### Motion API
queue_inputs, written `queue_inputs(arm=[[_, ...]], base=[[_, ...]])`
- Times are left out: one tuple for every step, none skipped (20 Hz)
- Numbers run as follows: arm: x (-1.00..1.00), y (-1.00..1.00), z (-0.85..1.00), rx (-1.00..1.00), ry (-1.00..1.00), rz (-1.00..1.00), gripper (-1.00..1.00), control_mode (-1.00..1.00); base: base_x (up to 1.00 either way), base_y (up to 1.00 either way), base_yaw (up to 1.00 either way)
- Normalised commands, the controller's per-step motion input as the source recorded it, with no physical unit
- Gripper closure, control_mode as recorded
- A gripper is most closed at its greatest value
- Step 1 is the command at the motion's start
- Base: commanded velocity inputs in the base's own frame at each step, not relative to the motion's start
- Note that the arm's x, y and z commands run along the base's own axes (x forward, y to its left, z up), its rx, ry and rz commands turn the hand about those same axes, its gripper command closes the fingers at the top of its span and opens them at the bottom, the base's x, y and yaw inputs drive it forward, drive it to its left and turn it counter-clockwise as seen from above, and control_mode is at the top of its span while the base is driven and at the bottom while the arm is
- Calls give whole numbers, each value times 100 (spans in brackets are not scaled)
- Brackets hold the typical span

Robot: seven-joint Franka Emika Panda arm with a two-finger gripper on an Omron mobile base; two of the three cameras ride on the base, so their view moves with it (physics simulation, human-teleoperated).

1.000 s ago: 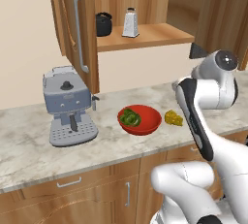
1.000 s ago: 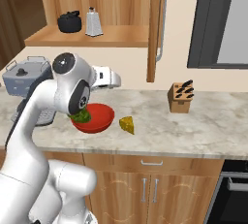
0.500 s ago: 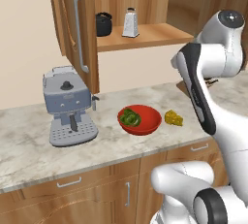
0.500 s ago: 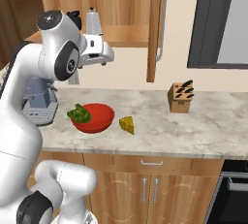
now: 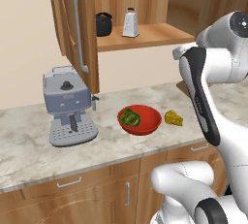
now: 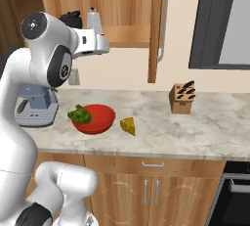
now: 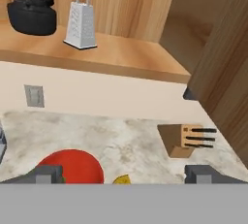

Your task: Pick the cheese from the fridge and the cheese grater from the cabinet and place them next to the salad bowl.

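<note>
The cheese (image 5: 174, 118) (image 6: 128, 125), a yellow wedge, lies on the counter just right of the salad bowl (image 5: 140, 120) (image 6: 94, 119), a red bowl with green leaves. The cheese grater (image 5: 130, 23) (image 7: 80, 21) stands upright on the shelf of the open cabinet (image 5: 68, 24), beside a black pot (image 5: 103, 24). My gripper (image 7: 125, 174) is open and holds nothing. It hangs in front of the cabinet at about shelf height, well short of the grater. In the hand view the bowl (image 7: 72, 166) and a sliver of cheese (image 7: 122, 179) lie below. The fridge is out of view.
A grey coffee machine (image 5: 68, 106) stands left of the bowl. A wooden knife block (image 6: 181, 98) sits further right on the marble counter (image 5: 29, 145). The cabinet's right door (image 6: 157, 24) stands open, edge-on. A dark window (image 6: 224, 22) is on the wall.
The arm has risen from counter height to shelf level and swung toward the cabinet. The gripper stayed open. Cheese and bowl have not moved.
</note>
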Motion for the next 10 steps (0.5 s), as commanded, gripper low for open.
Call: queue_inputs(arm=[[0,-3,-13,0,7,-3,-100,-100],[17,0,0,0,0,0,-100,-100],[5,0,0,8,-1,-5,-100,-100],[0,0,0,19,-10,-8,-100,-100],[0,0,26,21,-11,-11,-100,-100],[-4,0,52,20,-9,-15,-100,-100],[-14,0,71,18,-3,-17,-100,-100],[-9,0,82,18,0,-15,-100,-100],[0,0,85,18,0,-15,-100,-100],[0,0,74,15,0,-15,-100,-100]], base=[[0,0,0],[0,0,0],[0,0,0],[0,0,0],[0,0,0],[0,0,0],[0,0,0],[0,0,0],[0,0,0],[0,0,0]])
